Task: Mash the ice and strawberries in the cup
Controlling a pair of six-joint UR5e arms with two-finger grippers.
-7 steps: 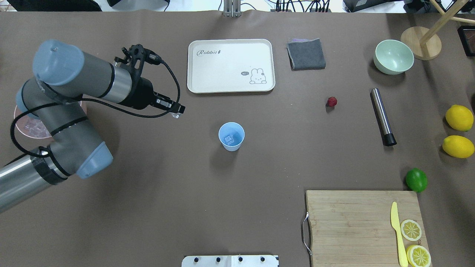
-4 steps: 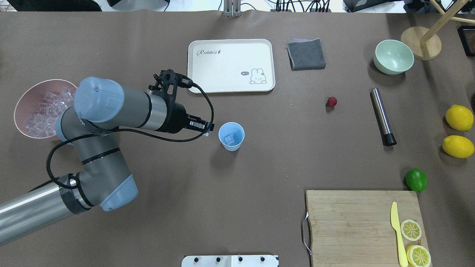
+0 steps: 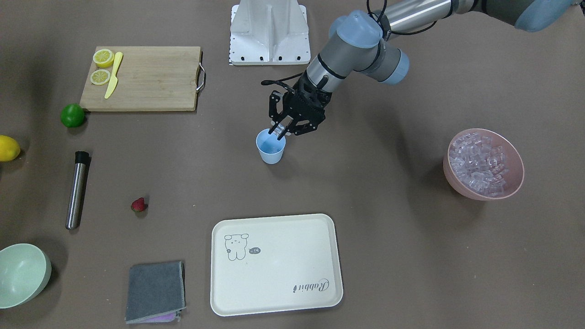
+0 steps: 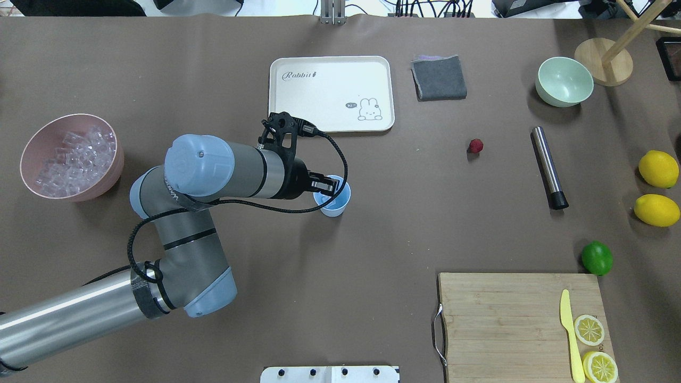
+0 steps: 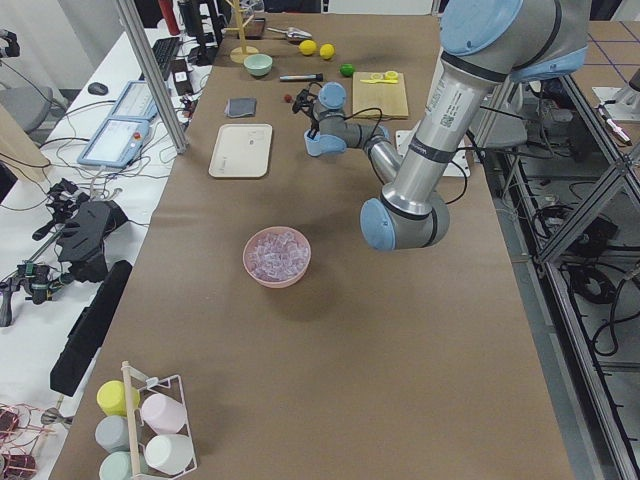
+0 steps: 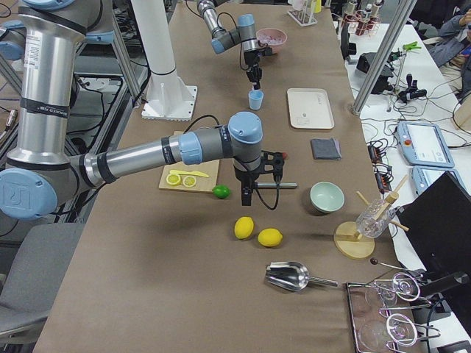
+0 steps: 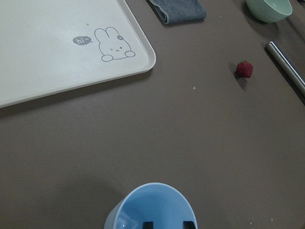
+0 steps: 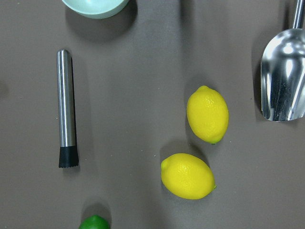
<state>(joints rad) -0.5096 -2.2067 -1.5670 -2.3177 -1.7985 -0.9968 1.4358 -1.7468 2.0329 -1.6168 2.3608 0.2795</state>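
Overhead exterior view: left gripper (image 4: 333, 185) hovers over the one blue cup (image 4: 341, 204), fingers pinched on one ice cube (image 3: 279, 130). One strawberry (image 4: 475, 146) lies well apart to the right; one pink bowl (image 4: 42, 137) holds many more cubes (image 4: 74, 159).

table (image 4: 319, 298) brown cover | on it: cup (image 4: 338, 205); strawberry (image 4: 475, 146); tray (image 4: 330, 90); grey cloth (image 4: 439, 77); green bowl (image 4: 564, 82); pink bowl (image 4: 45, 135); steel rod (image 4: 548, 166); lemons (image 4: 658, 169); lime (image 4: 597, 258); cutting board (image 4: 500, 319); wooden stand (image 4: 603, 61)
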